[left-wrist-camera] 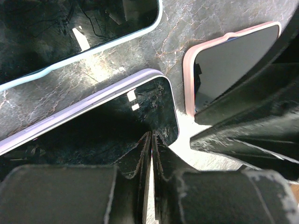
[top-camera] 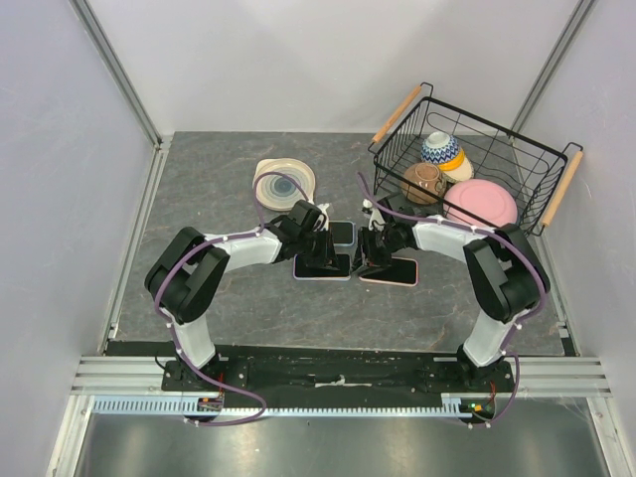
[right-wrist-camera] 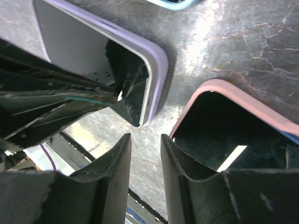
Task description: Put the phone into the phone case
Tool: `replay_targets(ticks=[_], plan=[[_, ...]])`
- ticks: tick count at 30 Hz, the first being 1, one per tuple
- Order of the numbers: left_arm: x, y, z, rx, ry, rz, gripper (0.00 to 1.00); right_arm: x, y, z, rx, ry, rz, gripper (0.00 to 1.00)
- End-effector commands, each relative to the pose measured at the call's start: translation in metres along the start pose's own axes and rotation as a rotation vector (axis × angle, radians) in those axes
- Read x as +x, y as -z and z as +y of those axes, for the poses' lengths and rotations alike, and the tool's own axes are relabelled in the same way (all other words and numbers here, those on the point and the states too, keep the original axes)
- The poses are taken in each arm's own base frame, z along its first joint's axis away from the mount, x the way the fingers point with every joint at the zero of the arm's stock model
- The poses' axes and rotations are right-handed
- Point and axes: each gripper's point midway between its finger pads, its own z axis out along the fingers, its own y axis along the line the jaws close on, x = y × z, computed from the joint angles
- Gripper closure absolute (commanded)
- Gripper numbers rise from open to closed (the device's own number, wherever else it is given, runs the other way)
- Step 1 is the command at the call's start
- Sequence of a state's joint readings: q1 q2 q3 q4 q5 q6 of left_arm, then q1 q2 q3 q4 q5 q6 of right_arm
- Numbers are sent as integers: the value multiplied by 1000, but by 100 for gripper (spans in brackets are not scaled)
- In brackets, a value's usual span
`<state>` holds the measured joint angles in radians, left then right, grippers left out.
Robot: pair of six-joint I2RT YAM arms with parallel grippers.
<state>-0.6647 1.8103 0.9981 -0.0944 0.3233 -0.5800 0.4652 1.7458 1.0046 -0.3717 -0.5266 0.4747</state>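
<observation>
The task looks close to finished, though one check remains. The lilac soft-rimmed phone case (right-wrist-camera: 158,70) lies flat on the dark marbled tabletop (top-camera: 219,199) at the centre. The glossy black slab phone (left-wrist-camera: 84,140) fills it, and its glass runs right up to the rim along the edges that show.

The left gripper (left-wrist-camera: 152,137) is low over the phone's near corner. Its jaws are clenched to a bare slit with nothing between them, and the tips rest on or just above the glass; I cannot tell whether they touch.

The right gripper (right-wrist-camera: 145,140) hangs at 3 o'clock of that case, above the bare strip between it and a pink soft-rimmed case (top-camera: 397,272). Its jaws are slightly parted and grasp nothing.

At 12 o'clock of the lilac case lies a pale-blue-rimmed phone (top-camera: 343,234), apart from both.

I judge that insertion is done or nearly so. What remains is pressing the last corner home, since the pictures do not show whether that corner is fully seated under the lip.
</observation>
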Motion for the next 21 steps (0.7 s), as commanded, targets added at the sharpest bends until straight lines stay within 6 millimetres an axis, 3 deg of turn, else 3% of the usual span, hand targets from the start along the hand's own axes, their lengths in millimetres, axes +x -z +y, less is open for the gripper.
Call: replay_targets(ticks=[1, 9, 21], plan=[[79, -1, 73, -279, 52, 227, 88, -8, -11, 0, -16, -3, 6, 62], [78, -2, 71, -268, 49, 228, 89, -9, -26, -10, 3, -18, 11, 66], [80, -2, 84, -342, 39, 252, 91, 1, -41, -55, 181, -29, 28, 72]])
